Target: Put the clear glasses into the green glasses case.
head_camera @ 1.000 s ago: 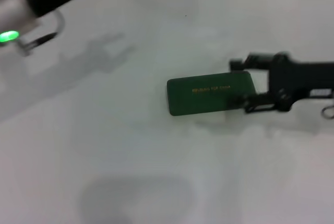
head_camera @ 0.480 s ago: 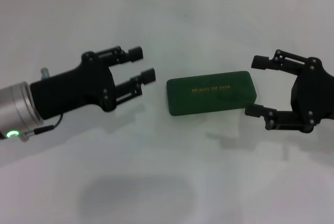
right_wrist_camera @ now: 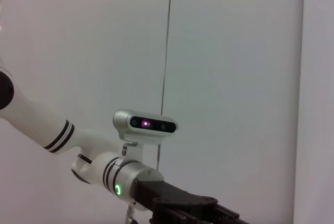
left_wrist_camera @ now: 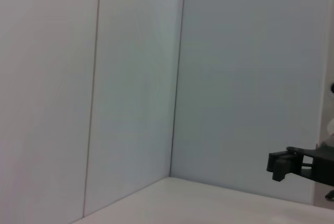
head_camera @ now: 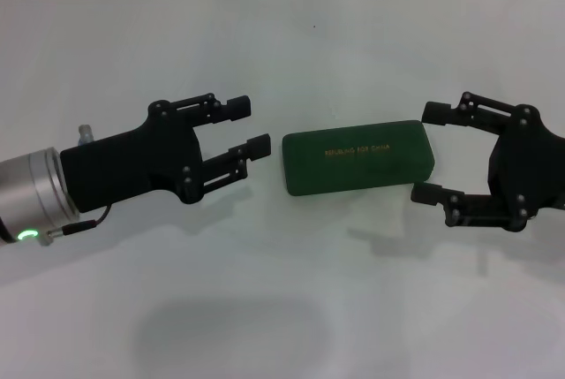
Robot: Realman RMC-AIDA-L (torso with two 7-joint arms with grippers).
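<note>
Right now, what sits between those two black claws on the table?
In the head view, the closed green glasses case lies between the left tool and right tool, touching neither.

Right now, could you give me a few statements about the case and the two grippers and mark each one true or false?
1. The green glasses case lies shut on the table. True.
2. The clear glasses sit on top of the case's lid. False: no glasses can be made out on the lid or anywhere else in these views.
3. The left gripper is clamped on the case. False: it is open, beside the case's end and clear of it.
4. The right gripper is open at the case's other end. True.
5. The case has gold lettering on its lid. True.
6. Both grippers are on the same side of the case. False: the case lies between them.
</note>
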